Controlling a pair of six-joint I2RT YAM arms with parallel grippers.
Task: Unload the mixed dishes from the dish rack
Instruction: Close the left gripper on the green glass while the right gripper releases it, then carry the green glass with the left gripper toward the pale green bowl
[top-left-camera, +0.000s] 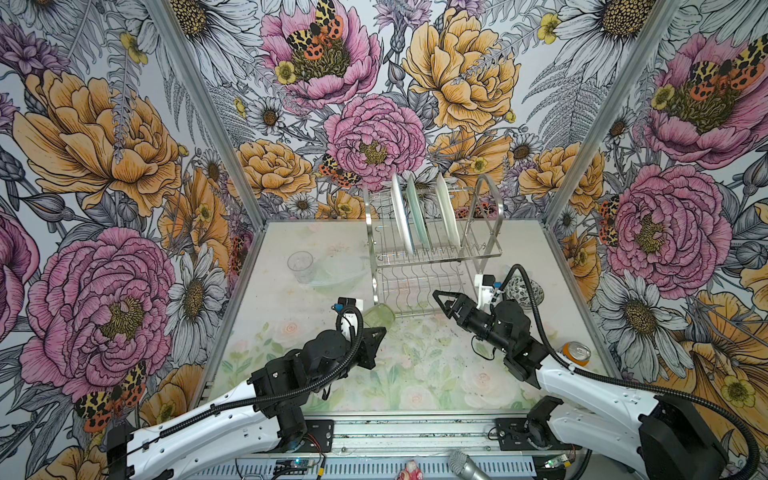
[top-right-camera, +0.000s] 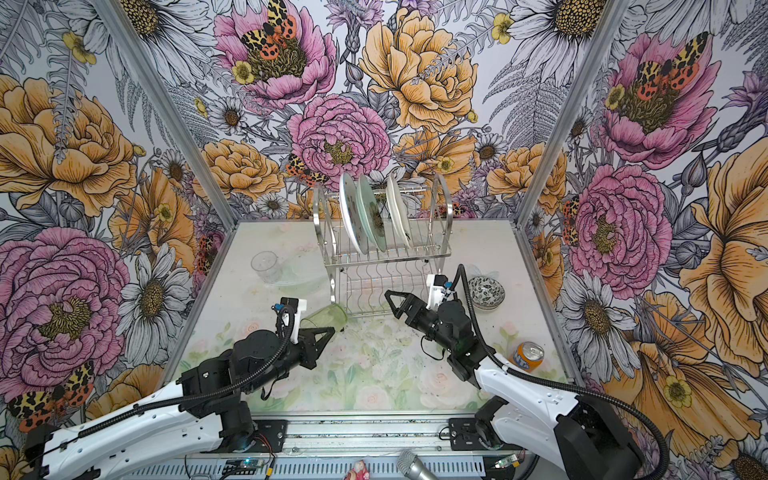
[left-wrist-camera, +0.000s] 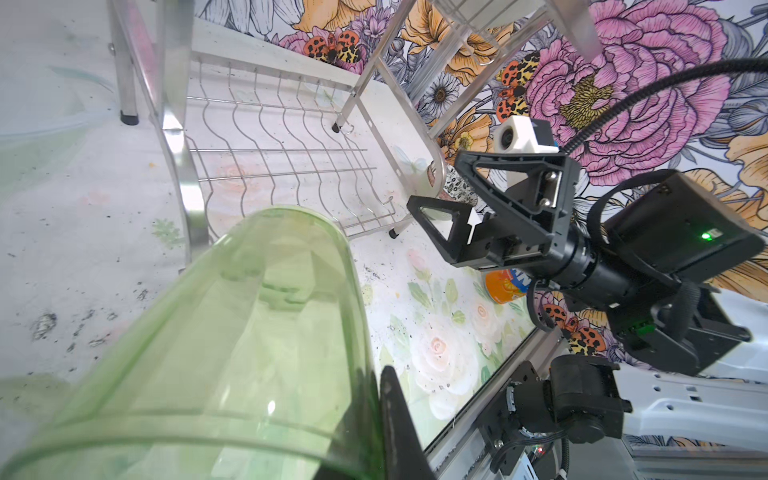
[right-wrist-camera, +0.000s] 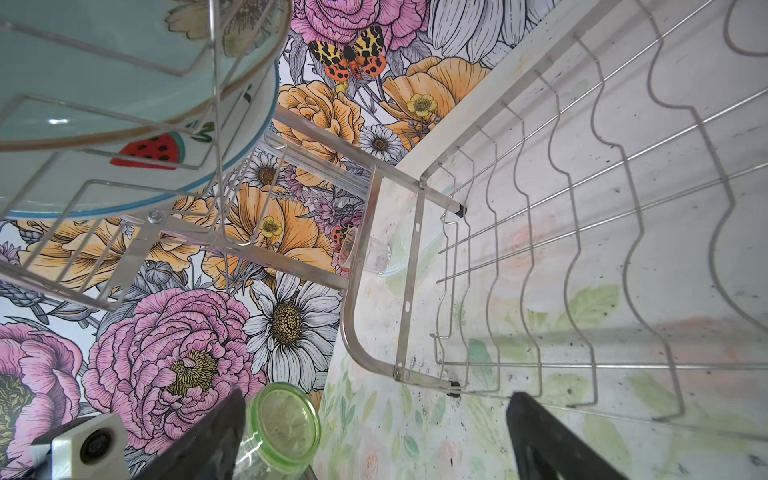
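In both top views we find the dish rack (top-left-camera: 432, 249) standing at the back of the tabletop (top-left-camera: 415, 374). Three plates (top-left-camera: 417, 212) stand on edge in its upper slots, which is what keeps them upright; the lower shelf is bare. A clear tumbler (top-left-camera: 300, 264) and a patterned bowl (top-right-camera: 486, 293) sit on the tabletop to either side of the rack, so we judge the unloading part done. The left gripper (top-left-camera: 379, 336) holds the green tumbler (top-left-camera: 380, 314) tilted, just in front of the rack's left leg.

In the left wrist view one finger (left-wrist-camera: 395, 415) lies outside the glass at its rim. We judge the jaws clenched on the thin wall, hence the tilt. Here too we see the right gripper (left-wrist-camera: 433, 178) whole: jaws released, holding nothing.

The right wrist view alone shows the watermelon plate (right-wrist-camera: 145, 151) and its print, and the green tumbler's base turned towards those spread jaws.
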